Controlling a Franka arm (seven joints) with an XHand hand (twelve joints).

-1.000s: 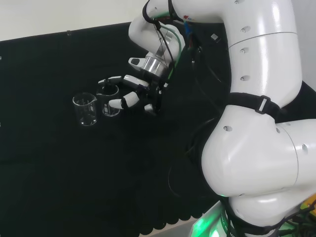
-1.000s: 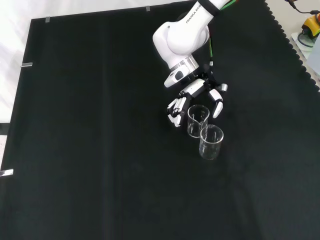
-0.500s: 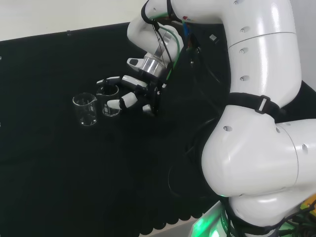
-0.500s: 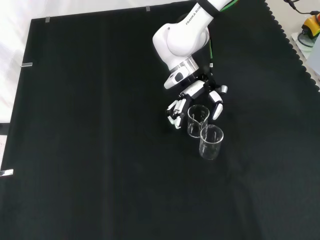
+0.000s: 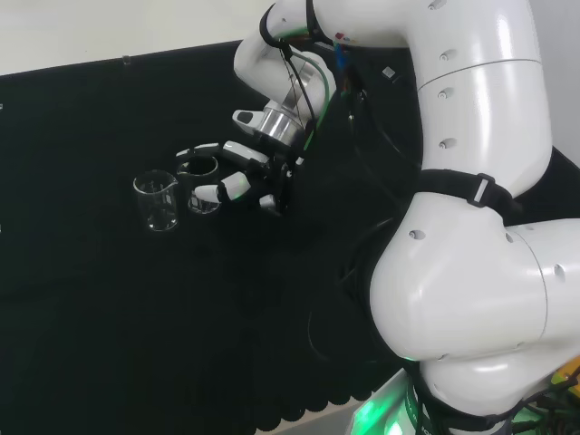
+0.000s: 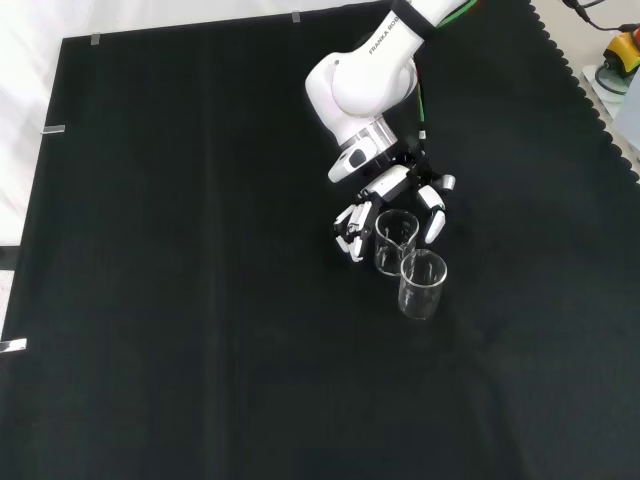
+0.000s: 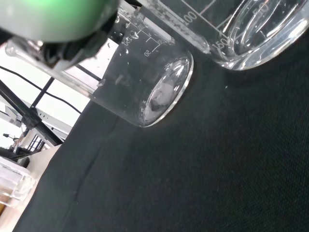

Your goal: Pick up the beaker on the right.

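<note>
- Head view: my hand [image 5: 237, 172] sits at the near beaker [image 5: 201, 187], the right one of the pair here, with the far beaker [image 5: 158, 201] just beside it on the left. My fingers [image 5: 227, 191] are spread and half curled on either side of the glass; I cannot tell whether they touch it yet. Both beakers stand upright on the counter [image 5: 109, 299], well in from its edges.
- Front view: the same pair stands one behind the other, the target beaker [image 6: 395, 241] closer to my hand [image 6: 392, 190] and the other beaker [image 6: 421, 283] touching it or nearly so on the side toward the counter's [image 6: 180, 300] near edge. One group of fingers [image 6: 349, 228] hangs on its left and another [image 6: 432, 212] on its right, the rim between them.
- Doing this well, I judge: close evenly from both sides so the glass does not skid into its neighbour, keep my fingers above the contact between the two, then lift straight up without tilting.
- Wrist view: two clear graduated beakers, one [image 7: 145, 82] farther from my palm than the larger-looking one [image 7: 241, 34], both empty as far as I can see, so no spill risk, only slipping on smooth glass.
</note>
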